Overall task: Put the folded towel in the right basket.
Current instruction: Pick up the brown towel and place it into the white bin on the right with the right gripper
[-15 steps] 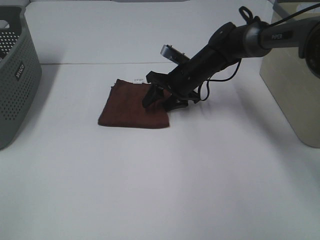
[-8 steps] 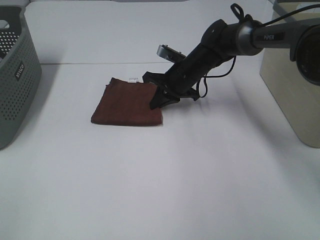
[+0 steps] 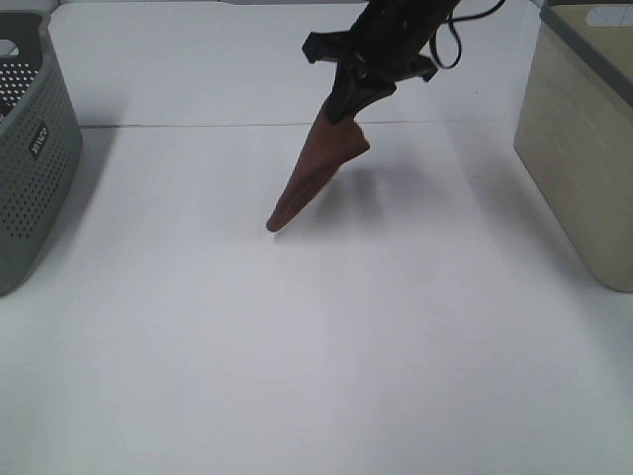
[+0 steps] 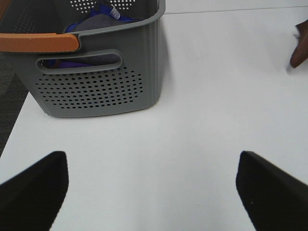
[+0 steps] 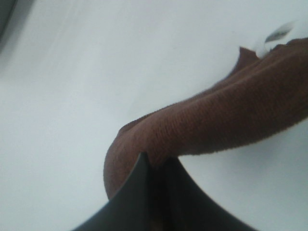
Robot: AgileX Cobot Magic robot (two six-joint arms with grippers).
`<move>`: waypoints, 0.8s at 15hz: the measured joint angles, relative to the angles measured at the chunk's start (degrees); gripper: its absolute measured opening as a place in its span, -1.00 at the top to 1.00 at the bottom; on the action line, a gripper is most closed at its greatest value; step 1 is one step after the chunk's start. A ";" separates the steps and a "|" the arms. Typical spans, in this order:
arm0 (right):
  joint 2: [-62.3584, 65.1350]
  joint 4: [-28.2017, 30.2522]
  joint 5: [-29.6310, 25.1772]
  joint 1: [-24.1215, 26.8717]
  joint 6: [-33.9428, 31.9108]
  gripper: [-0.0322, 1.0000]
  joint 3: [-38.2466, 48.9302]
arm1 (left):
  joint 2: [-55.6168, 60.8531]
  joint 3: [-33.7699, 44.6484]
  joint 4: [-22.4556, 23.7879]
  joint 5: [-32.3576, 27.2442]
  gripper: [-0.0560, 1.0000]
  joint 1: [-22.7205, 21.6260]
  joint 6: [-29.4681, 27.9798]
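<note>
White surface point(image 3: 316, 376): carries all.
Beige rectangular plastic basket point(image 3: 584, 168): far right, well apart from the towel.
Folded brown terry towel point(image 3: 318, 176): lifted, long axis hanging down-left beneath right arm's fingers point(image 3: 348, 94), which are clamped on its top corner.
Left arm's fingers point(image 4: 33, 190): apart, farther off.

The towel point(image 3: 315, 176) is a rusty reddish brown with a fine looped pile, and the right gripper point(image 3: 344, 107) is black against the plain white desk point(image 3: 316, 346). The left basket point(image 3: 30, 148) is grey and dotted with rows of small holes. It has an orange handle point(image 4: 38, 42) and a blue and purple cloth point(image 4: 103, 13) inside, and the right basket point(image 3: 579, 168) is pale beige.
</note>
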State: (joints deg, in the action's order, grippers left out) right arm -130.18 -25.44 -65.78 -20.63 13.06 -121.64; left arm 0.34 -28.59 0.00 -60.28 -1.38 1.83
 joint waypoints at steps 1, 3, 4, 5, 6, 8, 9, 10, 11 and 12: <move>1.55 3.67 -2.06 0.00 -1.03 0.86 -1.66 | 0.00 0.00 0.00 0.00 -0.77 0.00 0.00; 4.35 11.80 -3.78 0.00 -2.86 0.86 -5.84 | 0.00 0.00 0.00 0.00 -0.77 0.00 0.00; 5.61 16.44 -3.78 0.00 -3.32 0.86 -7.51 | 0.00 0.00 0.00 0.00 -0.77 0.00 0.00; 7.28 20.97 -3.78 0.00 -4.18 0.86 -8.25 | 0.00 0.00 0.00 0.00 -0.77 0.00 0.00; 8.88 24.92 -3.90 0.00 -4.35 0.86 -8.25 | 0.00 0.00 0.00 0.00 -0.77 0.00 0.00; 11.63 30.19 -3.90 1.20 -4.35 0.86 -8.25 | 0.00 0.00 0.00 0.00 -0.77 0.00 0.00; 12.78 31.00 -3.95 2.52 -4.35 0.86 -8.25 | 0.00 0.00 0.00 0.00 -0.77 0.00 0.00; 13.75 31.05 -3.95 4.81 -4.35 0.86 -8.25 | 0.00 0.00 0.00 0.00 -0.77 0.00 0.00; 14.32 31.05 -3.95 7.33 -4.35 0.86 -8.25 | 0.00 0.00 0.00 0.00 -0.77 0.00 0.00; 14.78 30.88 -3.95 10.60 -4.35 0.86 -8.25 | 0.00 0.00 0.00 0.00 -0.77 0.00 0.00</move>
State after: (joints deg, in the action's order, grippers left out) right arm -115.39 5.44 -69.73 -10.03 8.71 -129.89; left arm 0.34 -28.59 0.00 -60.28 -1.38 1.83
